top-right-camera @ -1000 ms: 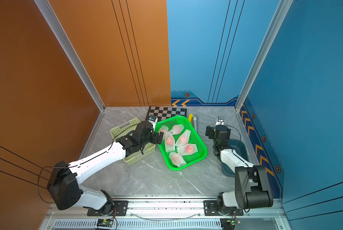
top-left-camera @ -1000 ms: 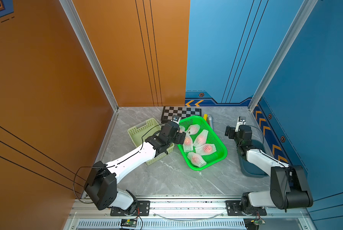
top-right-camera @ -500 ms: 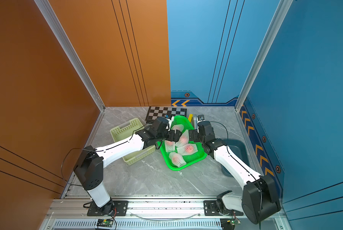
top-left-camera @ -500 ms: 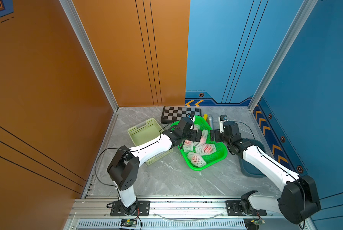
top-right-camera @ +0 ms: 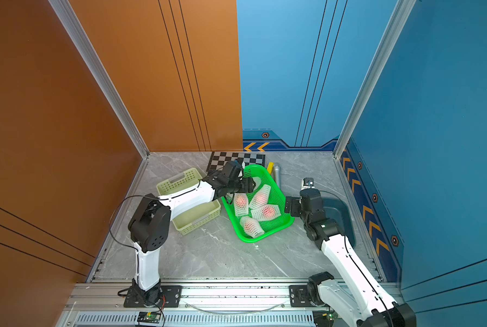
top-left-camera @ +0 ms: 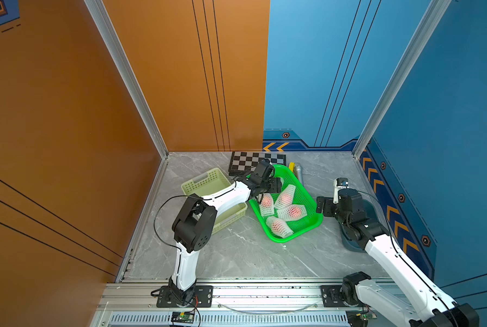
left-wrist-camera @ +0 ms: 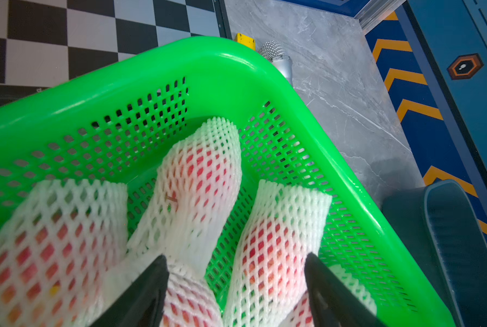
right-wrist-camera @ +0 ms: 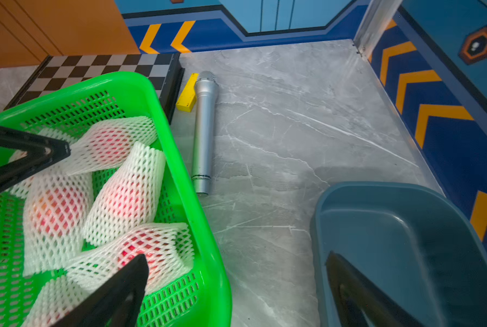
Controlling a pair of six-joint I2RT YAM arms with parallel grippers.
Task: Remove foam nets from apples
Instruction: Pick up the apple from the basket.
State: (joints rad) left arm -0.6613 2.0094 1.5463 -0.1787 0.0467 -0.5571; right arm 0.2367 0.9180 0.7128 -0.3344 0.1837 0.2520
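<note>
As all apples [top-left-camera: 293, 211] visible in the green basket [left-wrist-camera: 225, 65] near the surface's [top-left-camera: 236, 254] far edge wear foam nets [top-left-camera: 277, 226], nothing is done; left fingers [left-wrist-camera: 146, 291] straddle one, spread; right fingers [right-wrist-camera: 117, 286] gape alongside.

left arm [top-left-camera: 228, 195] stretched forward and low, left gripper [top-left-camera: 275, 186] fingers [left-wrist-camera: 143, 294] apart, right arm [top-left-camera: 389, 252] bent, right gripper [top-left-camera: 321, 205] spread wide

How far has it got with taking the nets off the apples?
Done: nothing yet; every apple in view wears its net in the green basket. In hand: the left gripper is down among them, jaws apart, not yet closed on one; the right gripper hangs open beside the basket. Left: all of them.
</note>
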